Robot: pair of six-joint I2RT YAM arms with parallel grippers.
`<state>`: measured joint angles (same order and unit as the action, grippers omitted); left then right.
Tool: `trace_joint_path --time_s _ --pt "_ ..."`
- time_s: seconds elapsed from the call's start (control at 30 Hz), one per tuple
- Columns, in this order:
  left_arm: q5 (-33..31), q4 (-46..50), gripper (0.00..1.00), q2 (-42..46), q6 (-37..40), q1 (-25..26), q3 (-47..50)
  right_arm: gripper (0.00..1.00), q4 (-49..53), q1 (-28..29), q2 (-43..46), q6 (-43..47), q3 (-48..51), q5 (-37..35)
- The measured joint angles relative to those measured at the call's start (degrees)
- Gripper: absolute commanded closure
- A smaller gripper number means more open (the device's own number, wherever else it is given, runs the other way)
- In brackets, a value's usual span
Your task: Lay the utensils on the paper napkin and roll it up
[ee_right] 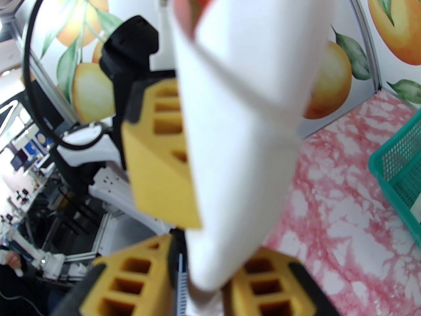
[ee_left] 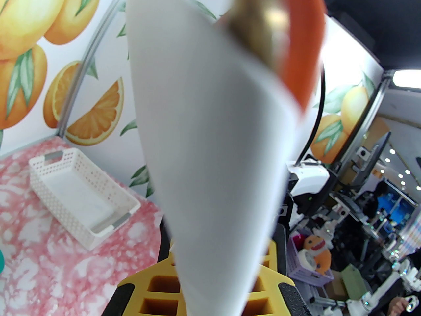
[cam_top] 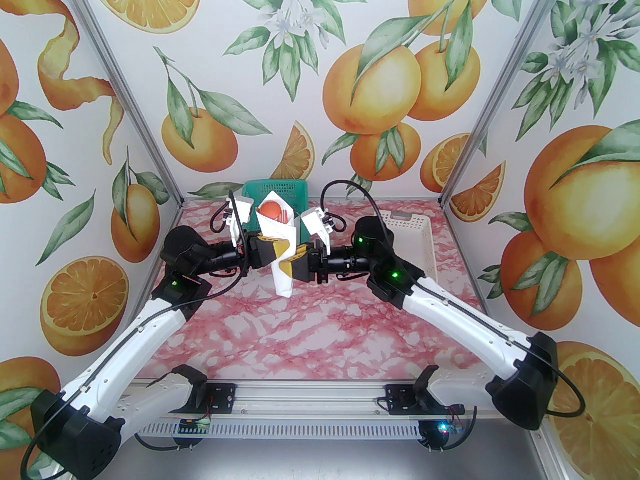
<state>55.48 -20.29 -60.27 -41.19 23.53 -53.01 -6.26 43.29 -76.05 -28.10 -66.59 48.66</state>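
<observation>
The paper napkin [cam_top: 281,248] is rolled into a white cone and held upright above the table's middle. From its top stick the orange spoon's round bowl [cam_top: 271,210] and the orange fork [cam_top: 286,216]. My left gripper [cam_top: 270,249] and right gripper [cam_top: 295,266] meet at the roll from either side, both shut on it. In the left wrist view the napkin [ee_left: 210,127] runs between my yellow fingers [ee_left: 154,288], with the spoon [ee_left: 304,44] and a blurred olive-brown knife [ee_left: 260,18] at its top. In the right wrist view the napkin [ee_right: 243,110] sits between my fingers [ee_right: 269,285], the left gripper's finger [ee_right: 158,166] beside it.
A green basket [cam_top: 280,188] stands at the back wall behind the roll, also seen as the green basket [ee_right: 398,166] at the right. A white perforated basket [cam_top: 410,240] sits back right, its rim [ee_left: 42,183] showing. Pink marbled tabletop [cam_top: 320,338] lies below.
</observation>
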Motion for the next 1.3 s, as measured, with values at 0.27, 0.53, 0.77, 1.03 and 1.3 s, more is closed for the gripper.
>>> trace_joint_path --time_s 0.27,0.53,0.77,1.03,1.3 --pt "0.0 0.2 0.79 0.2 0.7 -0.6 0.0 0.99 -2.1 0.0 -1.1 -2.3 -0.1 0.0" --pt "0.0 0.5 0.58 1.2 -1.0 -2.9 0.3 1.00 -5.0 -0.2 -1.4 -4.0 0.0 0.5" --pt "0.3 -2.7 0.62 3.1 -4.2 -3.3 3.5 1.00 -6.1 -0.2 -1.4 -4.3 0.0 1.3" --pt "1.3 -7.4 0.75 2.9 -7.2 -3.3 3.8 1.00 -7.2 -0.2 -1.6 -5.1 0.0 1.6" --pt "2.2 -10.7 0.70 1.7 -8.5 -2.6 4.2 1.00 -7.7 -0.2 -1.6 -5.3 0.1 2.4"
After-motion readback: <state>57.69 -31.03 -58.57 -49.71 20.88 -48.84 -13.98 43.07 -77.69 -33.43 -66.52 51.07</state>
